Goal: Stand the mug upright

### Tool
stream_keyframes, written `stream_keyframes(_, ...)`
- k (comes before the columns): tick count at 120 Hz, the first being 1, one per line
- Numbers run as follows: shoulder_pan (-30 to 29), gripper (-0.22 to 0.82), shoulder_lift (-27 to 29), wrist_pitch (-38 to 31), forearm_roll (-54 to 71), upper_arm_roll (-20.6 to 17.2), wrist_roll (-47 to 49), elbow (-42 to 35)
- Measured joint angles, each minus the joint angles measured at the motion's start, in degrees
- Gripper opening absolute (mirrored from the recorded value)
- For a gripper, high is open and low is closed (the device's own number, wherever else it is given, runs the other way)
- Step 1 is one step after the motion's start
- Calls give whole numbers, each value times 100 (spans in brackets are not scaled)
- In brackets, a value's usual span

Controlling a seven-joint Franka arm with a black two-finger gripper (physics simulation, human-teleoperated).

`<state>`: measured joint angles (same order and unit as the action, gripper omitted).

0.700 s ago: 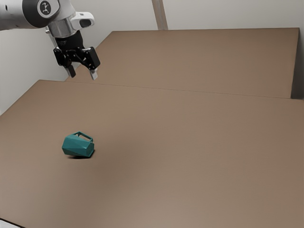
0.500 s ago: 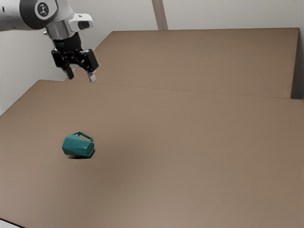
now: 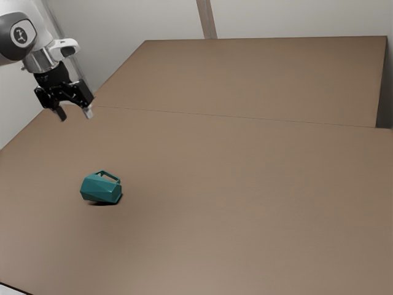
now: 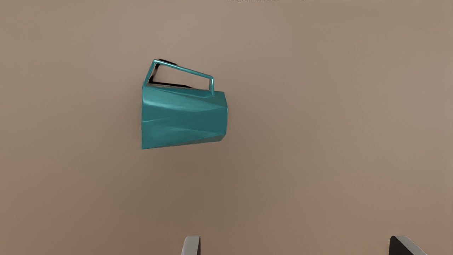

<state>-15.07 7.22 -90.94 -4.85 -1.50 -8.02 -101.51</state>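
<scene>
Exterior view: the arm (image 3: 40,58) enters at the exterior view's upper left, its black gripper (image 3: 75,117) pointing downward and raised above the table (image 3: 245,203). The two fingers stand wide apart. The teal mug (image 3: 101,188) lies on its side on the table, toward the exterior view's left, well apart from the gripper. A dark shadow shows along its underside. A thin seam crosses the brown surface beyond the mug.

Wrist view: the mug is seen on its side against the brown table, its faceted body wider at one end than at the other. The handle (image 4: 184,69) is attached along one flank, an angular loop. The gripper (image 4: 297,245) shows two widely spread fingertips. The mug lies beyond them, offset toward one finger's side, touching neither finger
</scene>
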Motion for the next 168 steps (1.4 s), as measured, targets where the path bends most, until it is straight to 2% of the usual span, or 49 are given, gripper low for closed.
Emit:
stream_keyframes(64, -1323, 58, -7, -1190, -1651, 99, -1752, -1317)
stream_keyframes(88, -1552, 58, -46, -1649, -2232, 274, -2602, -1831)
stream_keyframes(133, -2024, 58, -560, -2116, -3005, 340, -3953, -2334)
stream_keyframes(168, -2421, 58, -1025, -2125, -3277, 343, -4470, -2328)
